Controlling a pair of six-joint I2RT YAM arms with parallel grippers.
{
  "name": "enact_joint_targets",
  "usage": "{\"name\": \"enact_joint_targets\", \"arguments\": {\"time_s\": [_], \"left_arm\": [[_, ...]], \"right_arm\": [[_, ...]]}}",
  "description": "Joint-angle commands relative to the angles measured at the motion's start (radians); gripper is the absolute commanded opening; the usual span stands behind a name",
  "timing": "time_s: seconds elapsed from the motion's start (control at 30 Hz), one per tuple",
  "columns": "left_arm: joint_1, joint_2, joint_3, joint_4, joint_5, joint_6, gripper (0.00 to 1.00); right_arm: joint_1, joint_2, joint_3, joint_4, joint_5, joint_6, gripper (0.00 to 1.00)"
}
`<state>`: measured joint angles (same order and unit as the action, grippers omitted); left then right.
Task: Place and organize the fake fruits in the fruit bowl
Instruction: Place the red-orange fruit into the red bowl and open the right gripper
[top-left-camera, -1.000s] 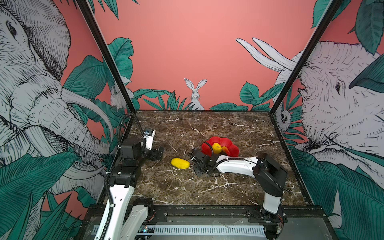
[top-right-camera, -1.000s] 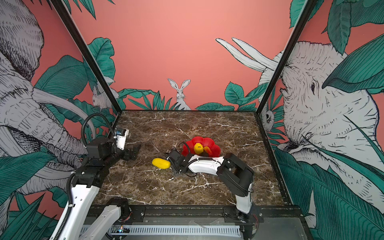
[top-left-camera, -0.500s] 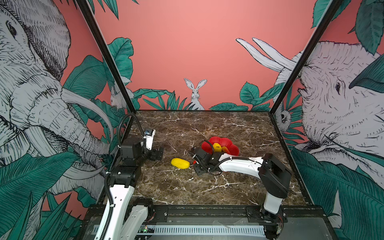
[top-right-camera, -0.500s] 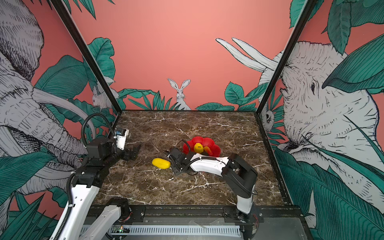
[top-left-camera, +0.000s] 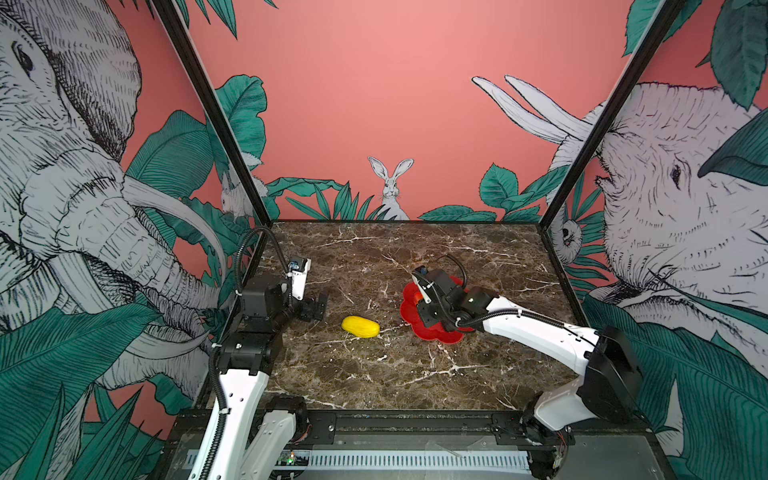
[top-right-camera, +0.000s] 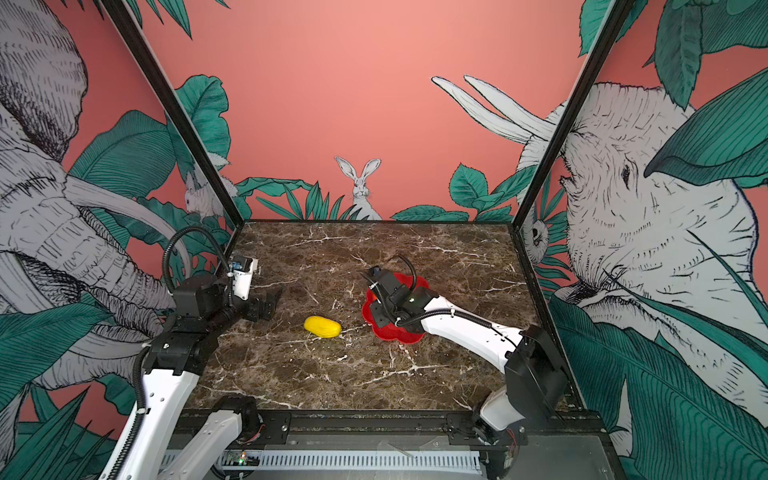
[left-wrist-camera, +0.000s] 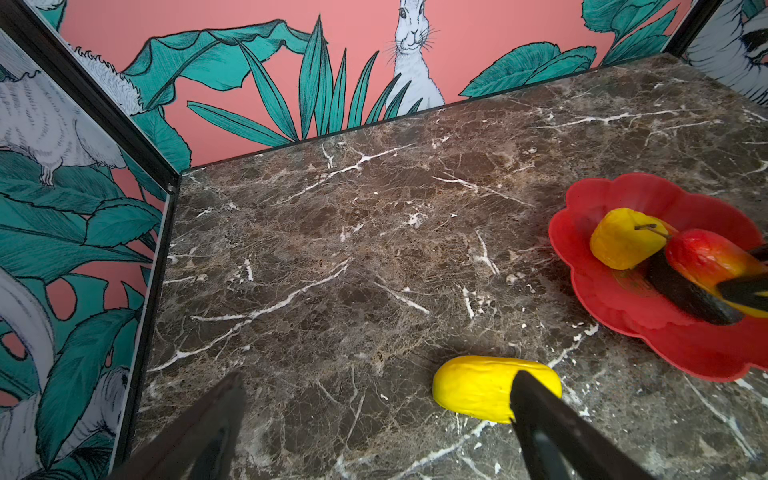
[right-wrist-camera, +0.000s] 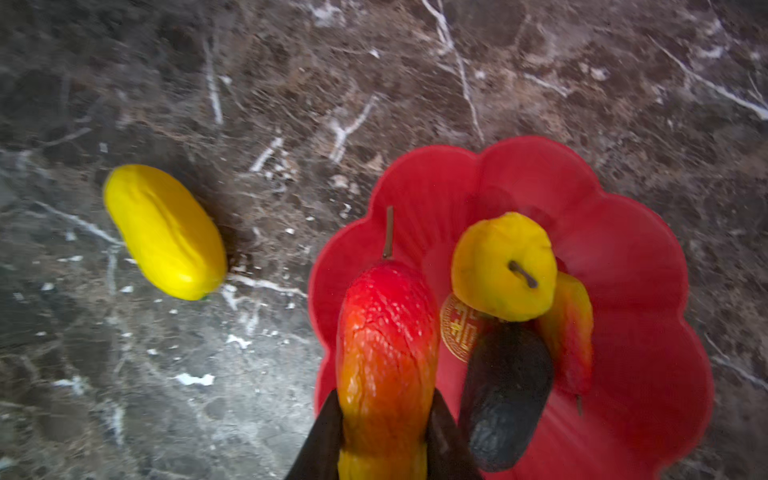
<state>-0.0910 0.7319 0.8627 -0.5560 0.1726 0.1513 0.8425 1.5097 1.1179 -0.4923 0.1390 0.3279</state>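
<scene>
Pinching a red fruit (right-wrist-camera: 386, 332), the right gripper (right-wrist-camera: 384, 399) covers the bowl (top-left-camera: 440, 336) right of centre; the left gripper (top-left-camera: 320, 303) gapes wide, yellow fruit (top-left-camera: 360, 326) between them.

The only sign is a round gold emblem (right-wrist-camera: 459, 330) printed at the centre of the red fruit bowl (right-wrist-camera: 623, 249). It bears a Chinese-style character, partly covered by the bumpy yellow fruit (right-wrist-camera: 503, 266) and the dark oval fruit (right-wrist-camera: 505, 395). It cannot be read with certainty. No other text or number is legible.

Enclosure backdrop, evenly lit
Brown marble tabletop (top-left-camera: 374, 374) is enclosed by coral walls (top-left-camera: 374, 104) printed with rabbit (top-left-camera: 390, 187), elephant (top-left-camera: 62, 187), leaves (top-left-camera: 174, 153)
</scene>
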Motion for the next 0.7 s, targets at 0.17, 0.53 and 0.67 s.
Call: {"name": "enact_joint_targets", "arguments": {"time_s": [0.17, 0.53, 0.67], "left_arm": [[-0.002, 0.000, -0.008, 0.001, 0.008, 0.016, 1.00], [-0.002, 0.000, -0.007, 0.001, 0.007, 0.016, 1.00], [-0.003, 0.000, -0.008, 0.000, 0.007, 0.016, 1.00]], "right_arm": [[-0.052, 0.053, -0.055, -0.012, 0.000, -0.019, 0.16], [-0.072, 0.153, -0.058, 0.000, 0.006, 0.020, 0.14], [-0.078, 0.172, -0.050, 0.003, 0.016, 0.024, 0.15]]}}
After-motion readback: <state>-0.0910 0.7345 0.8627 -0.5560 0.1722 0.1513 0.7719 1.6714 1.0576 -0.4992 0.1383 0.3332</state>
